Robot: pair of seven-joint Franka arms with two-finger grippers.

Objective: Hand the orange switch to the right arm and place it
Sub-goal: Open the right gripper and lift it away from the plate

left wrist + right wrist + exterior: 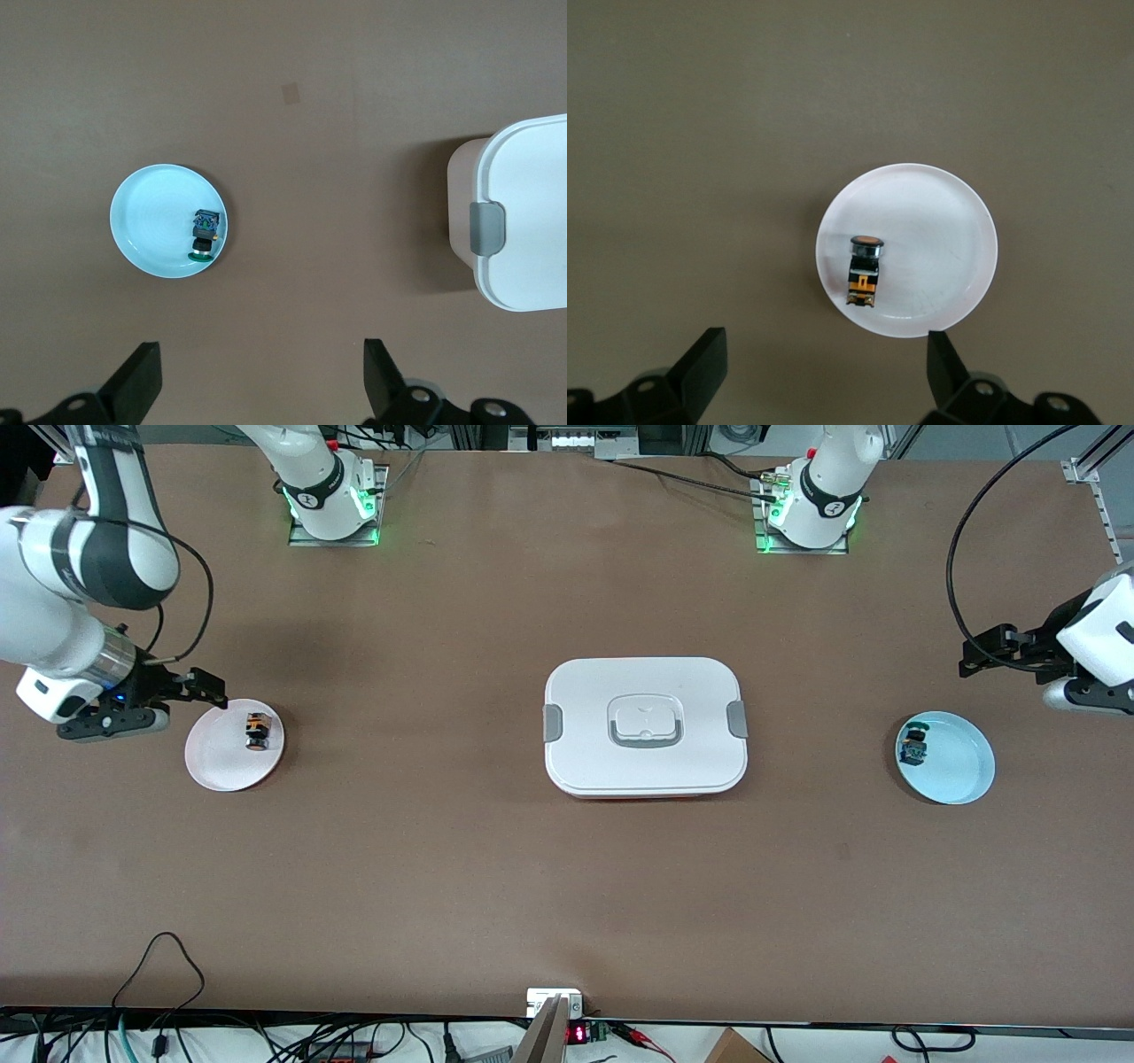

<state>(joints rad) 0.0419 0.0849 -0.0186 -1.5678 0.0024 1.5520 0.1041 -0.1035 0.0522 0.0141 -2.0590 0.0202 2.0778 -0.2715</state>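
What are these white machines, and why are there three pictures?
They are two robot arms at a brown table. One picture looks down from a high camera facing them. The other two come from cameras on each arm's wrist.

The right gripper is open and empty, at the edge of a white plate. The orange switch lies on that plate, with nothing holding it.

The left gripper is open and empty too, waiting near a pale blue plate. A tiny black-and-teal part lies on that plate.

In the middle of the table sits a white box with its lid on.
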